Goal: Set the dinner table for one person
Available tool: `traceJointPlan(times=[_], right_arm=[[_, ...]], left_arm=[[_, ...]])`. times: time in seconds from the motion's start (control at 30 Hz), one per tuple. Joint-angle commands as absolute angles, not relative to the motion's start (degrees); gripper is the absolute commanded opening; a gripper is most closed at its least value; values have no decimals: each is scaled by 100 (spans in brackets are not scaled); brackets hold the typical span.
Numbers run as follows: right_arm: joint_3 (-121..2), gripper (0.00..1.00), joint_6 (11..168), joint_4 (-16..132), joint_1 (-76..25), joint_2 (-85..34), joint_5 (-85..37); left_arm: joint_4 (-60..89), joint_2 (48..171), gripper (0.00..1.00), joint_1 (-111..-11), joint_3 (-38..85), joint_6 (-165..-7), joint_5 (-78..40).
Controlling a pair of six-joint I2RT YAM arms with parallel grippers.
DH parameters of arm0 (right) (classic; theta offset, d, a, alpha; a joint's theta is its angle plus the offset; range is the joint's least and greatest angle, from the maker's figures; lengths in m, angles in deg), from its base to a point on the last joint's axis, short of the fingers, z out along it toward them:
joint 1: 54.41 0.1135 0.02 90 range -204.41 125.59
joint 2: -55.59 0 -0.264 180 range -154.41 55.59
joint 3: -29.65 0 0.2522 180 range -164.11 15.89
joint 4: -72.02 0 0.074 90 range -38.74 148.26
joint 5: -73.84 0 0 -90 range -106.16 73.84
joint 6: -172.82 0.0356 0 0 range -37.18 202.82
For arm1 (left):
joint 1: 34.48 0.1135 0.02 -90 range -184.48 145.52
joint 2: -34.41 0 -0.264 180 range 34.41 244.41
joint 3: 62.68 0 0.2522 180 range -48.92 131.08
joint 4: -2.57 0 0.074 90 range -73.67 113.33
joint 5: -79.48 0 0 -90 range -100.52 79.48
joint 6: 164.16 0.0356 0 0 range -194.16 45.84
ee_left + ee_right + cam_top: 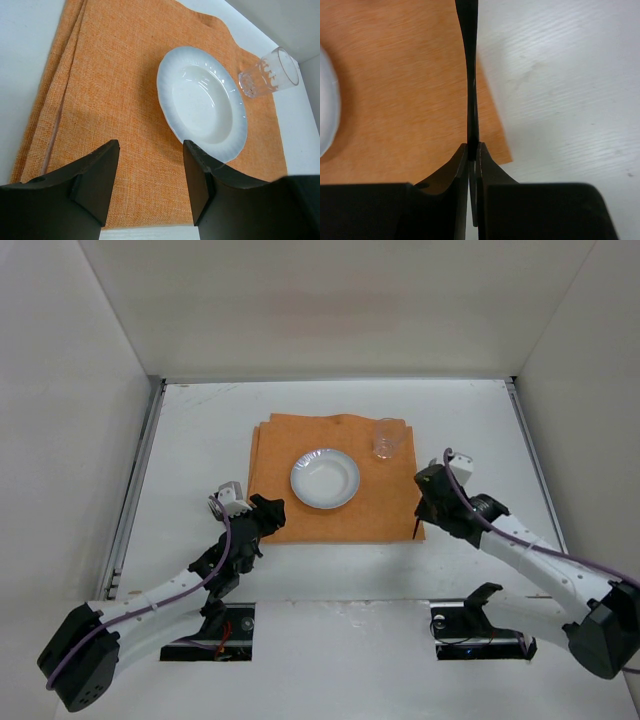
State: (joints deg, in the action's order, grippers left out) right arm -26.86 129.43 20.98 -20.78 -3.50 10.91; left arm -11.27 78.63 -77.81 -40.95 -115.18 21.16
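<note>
— Where's the dinner table?
— White, under everything; orange placemat central, plate mid-mat, glass at the plate's 2 o'clock.
— The grippers?
— Left gripper at the mat's 8 o'clock, fingers apart; right gripper at 4 o'clock, clamped on a thin dark utensil.

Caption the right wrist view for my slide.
Right gripper shut on a thin dark utensil over the edge of the orange placemat.

mat lay on bench, mid-width | plate on mat, central | glass on mat's far right corner, behind-right of plate, apart from it | left fingers over mat's near left corner, plate ahead and right of them | right fingers at mat's near right corner, utensil between them, along mat's right edge
</note>
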Motion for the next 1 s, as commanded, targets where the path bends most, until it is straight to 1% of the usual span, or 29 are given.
traceJointPlan(times=[0.0, 0.13, 0.4, 0.7, 0.97], right_arm=[[-3200, 5, 12817, 2283, -1510, -680, 837], [-3570, 5, 12651, 2775, -1017, -1619, 732], [-4379, 6, 11956, 3347, -884, -3027, 459], [-4511, 6, 11841, 3743, -1253, -3775, 239], [-4353, 6, 11991, 3971, -1534, -3942, 213]], left_arm=[[-1364, 7879, 51, -7741, -4092, -11503, 2138], [-1364, 7905, 51, -7777, -4057, -11495, 2138], [-1364, 7923, 51, -7803, -4057, -11495, 2138], [-1364, 7941, 51, -7803, -4066, -11512, 2138], [-1364, 7984, 51, -7794, -4048, -11503, 2138]])
